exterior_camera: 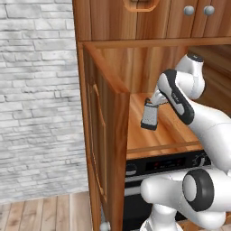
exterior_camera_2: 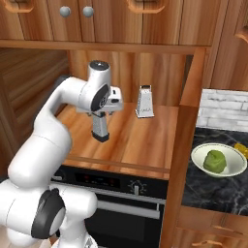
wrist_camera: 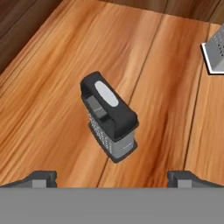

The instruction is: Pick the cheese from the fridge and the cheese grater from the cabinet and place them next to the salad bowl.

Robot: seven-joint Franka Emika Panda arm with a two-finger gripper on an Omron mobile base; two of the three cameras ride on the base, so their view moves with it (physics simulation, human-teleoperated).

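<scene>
Hovering inside the open cabinet [exterior_camera_2: 145,140], the gripper [wrist_camera: 111,177] hangs above the dark grater [wrist_camera: 109,120] w/ jaws spread wide and nothing between them; the two fingertips [wrist_camera: 41,178] stand apart at either side of the hand view, clear of the black handle below. The dark grater stands upright near the middle of the cabinet shelf, toward its front edge. The pale cheese grater [exterior_camera_2: 144,102] stands upright further back on the same shelf, near the rear wall and toward the right side, well apart from the gripper; in the hand view its corner pokes in at the upper right. The cabinet door [exterior_camera: 106,149] is swung open at left. An oven [exterior_camera_2: 121,193] sits under the shelf. On the dark counter [exterior_camera_2: 213,189] to the right, beyond the cabinet's side wall, the salad bowl [exterior_camera_2: 219,160] rests w/ its green lump inside.
</scene>
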